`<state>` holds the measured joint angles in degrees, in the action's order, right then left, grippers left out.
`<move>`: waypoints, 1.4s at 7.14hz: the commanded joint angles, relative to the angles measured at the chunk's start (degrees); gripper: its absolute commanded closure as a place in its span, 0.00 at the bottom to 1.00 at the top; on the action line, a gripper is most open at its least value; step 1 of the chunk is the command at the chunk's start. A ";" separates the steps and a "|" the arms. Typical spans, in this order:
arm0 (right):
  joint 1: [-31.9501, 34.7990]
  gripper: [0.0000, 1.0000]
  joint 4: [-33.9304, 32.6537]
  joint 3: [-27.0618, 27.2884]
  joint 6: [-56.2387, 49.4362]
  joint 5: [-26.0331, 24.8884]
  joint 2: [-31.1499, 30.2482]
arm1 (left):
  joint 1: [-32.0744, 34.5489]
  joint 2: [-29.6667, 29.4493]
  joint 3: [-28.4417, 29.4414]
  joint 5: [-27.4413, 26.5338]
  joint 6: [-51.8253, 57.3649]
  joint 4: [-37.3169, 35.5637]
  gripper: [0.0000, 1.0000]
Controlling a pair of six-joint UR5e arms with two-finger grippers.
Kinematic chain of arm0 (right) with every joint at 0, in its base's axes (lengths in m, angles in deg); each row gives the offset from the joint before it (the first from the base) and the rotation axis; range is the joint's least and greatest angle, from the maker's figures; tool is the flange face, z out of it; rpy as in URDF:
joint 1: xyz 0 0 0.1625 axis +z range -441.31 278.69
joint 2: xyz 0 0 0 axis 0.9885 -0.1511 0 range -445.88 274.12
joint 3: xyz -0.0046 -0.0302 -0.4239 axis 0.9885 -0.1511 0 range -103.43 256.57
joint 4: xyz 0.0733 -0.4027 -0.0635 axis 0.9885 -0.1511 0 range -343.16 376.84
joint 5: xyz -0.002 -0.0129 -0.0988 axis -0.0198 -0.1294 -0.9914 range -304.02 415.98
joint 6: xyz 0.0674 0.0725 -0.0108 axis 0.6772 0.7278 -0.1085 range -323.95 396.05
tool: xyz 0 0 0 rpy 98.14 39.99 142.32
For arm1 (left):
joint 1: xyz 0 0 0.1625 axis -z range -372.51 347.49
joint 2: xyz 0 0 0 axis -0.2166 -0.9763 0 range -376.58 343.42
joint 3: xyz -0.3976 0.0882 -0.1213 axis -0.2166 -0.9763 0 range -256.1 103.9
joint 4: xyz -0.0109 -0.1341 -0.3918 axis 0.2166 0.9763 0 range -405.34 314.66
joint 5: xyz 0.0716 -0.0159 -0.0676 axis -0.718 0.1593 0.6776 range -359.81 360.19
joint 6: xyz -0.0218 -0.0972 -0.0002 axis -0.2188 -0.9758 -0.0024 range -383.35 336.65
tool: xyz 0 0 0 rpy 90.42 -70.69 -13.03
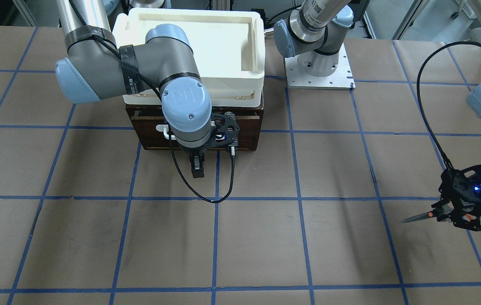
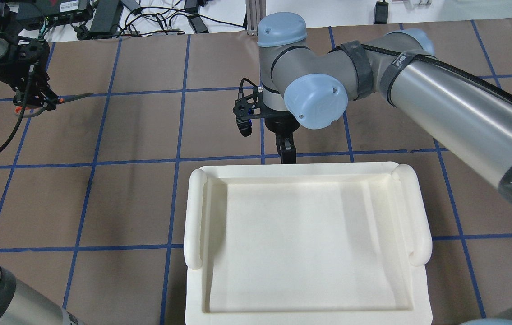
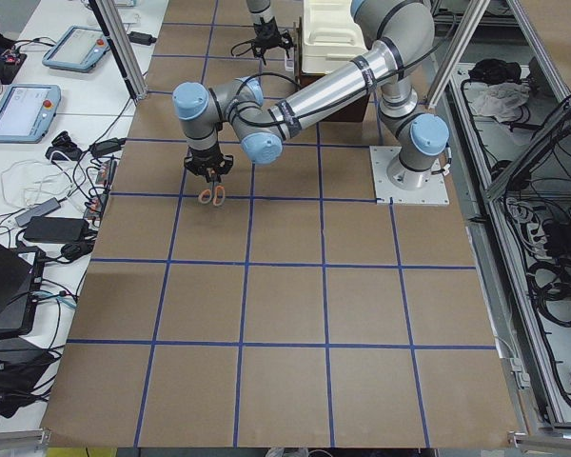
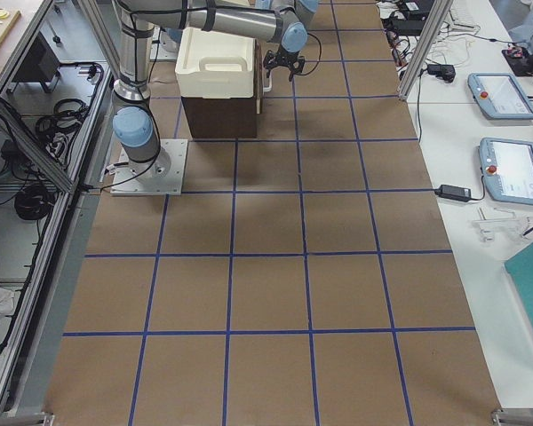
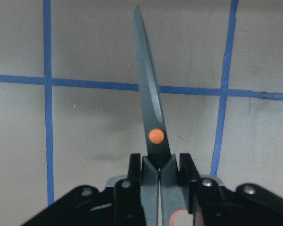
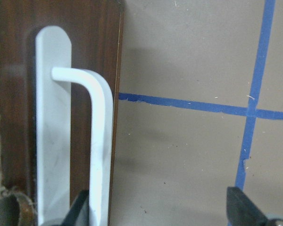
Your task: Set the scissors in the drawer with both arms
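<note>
My left gripper [image 1: 448, 214] is shut on the scissors [image 1: 420, 217] near their pivot and holds them a little above the table to the left of the drawer. The closed dark blades [image 5: 148, 103] point toward the table's middle, and the scissors also show in the overhead view [image 2: 68, 97]. The dark brown drawer [image 1: 244, 127] looks closed under the cream tray. My right gripper [image 1: 198, 167] is open and empty just in front of the drawer's face. Its white bar handle [image 6: 96, 141] lies close by one finger [image 6: 80, 209].
A cream-white plastic tray [image 2: 197, 216] sits on top of the drawer box and hides it from overhead. The left arm's base plate [image 1: 321, 72] stands beside the box. Brown paper with blue tape lines covers the table [image 1: 265, 245].
</note>
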<state>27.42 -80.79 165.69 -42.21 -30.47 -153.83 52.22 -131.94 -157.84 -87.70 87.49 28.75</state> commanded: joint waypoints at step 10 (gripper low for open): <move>-1.24 0.00 -10.29 -1.66 -2.15 -0.91 3.35 | 0.14 -0.66 -0.09 0.17 0.00 -0.26 1.00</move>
<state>26.48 -90.11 164.68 -44.19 -31.38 -150.78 52.35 -132.54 -157.86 -87.55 87.52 28.49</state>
